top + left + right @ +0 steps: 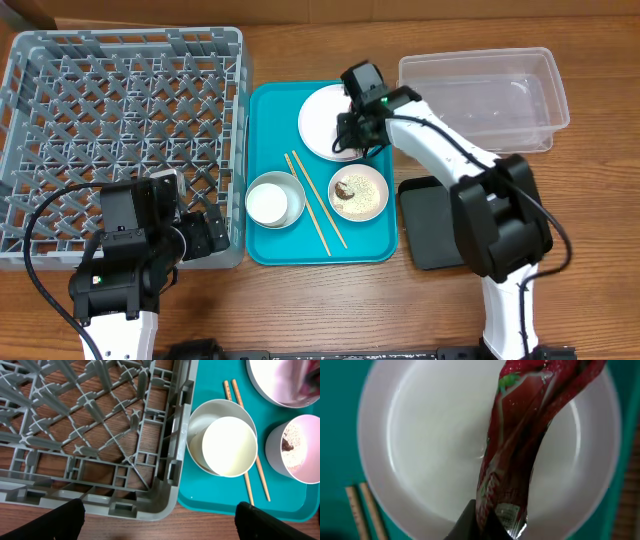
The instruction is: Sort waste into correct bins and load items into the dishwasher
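My right gripper is shut on the red snack wrapper and holds it just above the large white plate, which also fills the right wrist view. The pink dish holds rice grains and a brown lump. A white cup sits inside the grey-white bowl. Two chopsticks lie on the teal tray. My left gripper is open over the table by the grey dish rack's front right corner.
The clear tub stands at the back right. The black tray lies right of the teal tray, partly under my right arm. The rack fills the left half of the table.
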